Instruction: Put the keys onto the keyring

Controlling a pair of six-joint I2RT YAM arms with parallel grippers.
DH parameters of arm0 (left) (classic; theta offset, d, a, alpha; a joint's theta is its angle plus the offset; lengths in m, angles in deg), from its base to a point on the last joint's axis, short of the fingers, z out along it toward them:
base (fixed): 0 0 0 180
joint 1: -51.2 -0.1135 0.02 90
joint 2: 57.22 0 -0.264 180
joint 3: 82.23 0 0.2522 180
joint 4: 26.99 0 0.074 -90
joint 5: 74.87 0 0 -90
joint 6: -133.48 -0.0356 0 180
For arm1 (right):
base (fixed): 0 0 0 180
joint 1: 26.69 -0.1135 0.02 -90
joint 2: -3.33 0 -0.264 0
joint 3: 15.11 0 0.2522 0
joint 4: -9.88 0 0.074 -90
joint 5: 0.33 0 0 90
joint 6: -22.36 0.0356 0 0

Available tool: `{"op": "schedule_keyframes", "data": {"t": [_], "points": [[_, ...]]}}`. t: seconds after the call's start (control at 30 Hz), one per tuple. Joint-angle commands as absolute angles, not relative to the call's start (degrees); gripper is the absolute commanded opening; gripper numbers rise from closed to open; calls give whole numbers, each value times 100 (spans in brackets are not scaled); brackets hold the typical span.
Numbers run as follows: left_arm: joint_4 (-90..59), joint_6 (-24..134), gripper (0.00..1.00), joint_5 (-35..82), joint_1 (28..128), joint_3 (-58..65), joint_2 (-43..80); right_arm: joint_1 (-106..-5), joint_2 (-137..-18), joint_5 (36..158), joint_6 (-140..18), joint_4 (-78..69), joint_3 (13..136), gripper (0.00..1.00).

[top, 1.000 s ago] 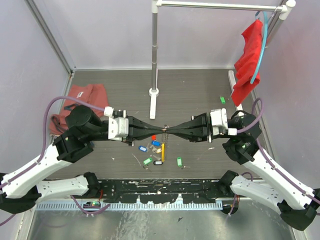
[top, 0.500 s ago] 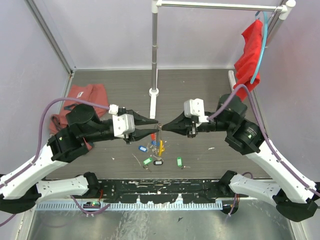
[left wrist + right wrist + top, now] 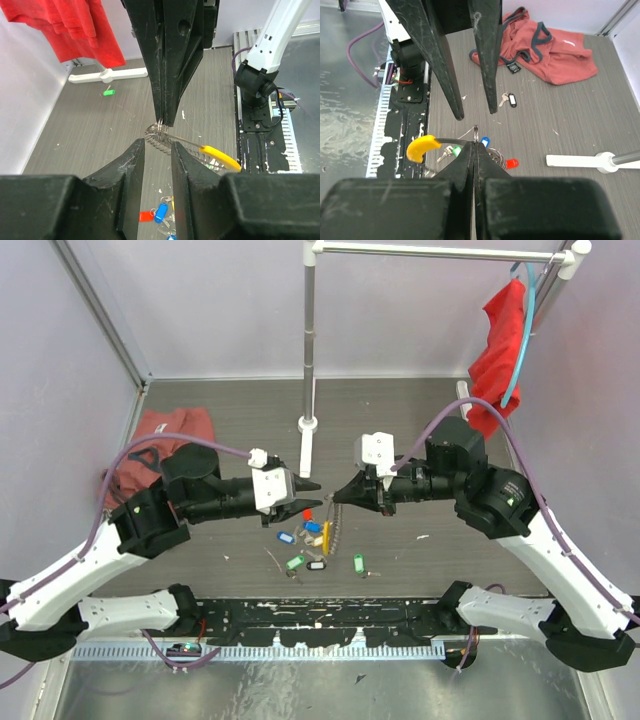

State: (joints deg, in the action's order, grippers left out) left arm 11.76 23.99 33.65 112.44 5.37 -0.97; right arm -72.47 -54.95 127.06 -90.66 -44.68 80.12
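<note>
My right gripper (image 3: 337, 495) is shut on the top of the keyring (image 3: 326, 537), a silvery coiled loop with a yellow curved section (image 3: 220, 155) that hangs below the pinch. The right wrist view shows the jaws (image 3: 476, 145) closed on its small end ring (image 3: 476, 132). My left gripper (image 3: 306, 496) is open just left of it, its fingertips just short of the coil (image 3: 154, 141). Several keys lie on the table beneath: blue tags (image 3: 285, 537), a red one (image 3: 307, 513), green ones (image 3: 295, 562) and a black one (image 3: 316, 565).
A white stand (image 3: 308, 425) rises behind the grippers. A pink-red garment (image 3: 150, 440) lies at the left and a red cloth (image 3: 495, 360) hangs at the right. One green key (image 3: 445, 439) lies far right. A black rail (image 3: 320, 615) runs along the near edge.
My left gripper has opened, let go of the keyring and drawn back a little. Both arms have come down a little and turned. The right gripper still holds the keyring.
</note>
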Motion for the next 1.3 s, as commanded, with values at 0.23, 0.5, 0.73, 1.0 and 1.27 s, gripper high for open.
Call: {"op": "schedule_keyframes", "data": {"t": [0.23,0.5,0.73,1.0,1.27], "points": [[1032,2445,35,3612,11239,552,103,-7470,-5559,12515,-9310,-4888,8339,1],[1489,2389,35,3990,11243,775,327,-7477,-5467,12570,-9337,-4791,8283,1],[1773,2294,30,4000,11238,959,465,-7478,-5469,12632,-9356,-4774,8225,1],[1796,2257,27,3986,11242,1043,510,-7476,-5502,12618,-9383,-4787,8176,1],[1798,2250,24,3956,11242,1062,559,-7479,-5514,12693,-9383,-4756,8138,1]]}}
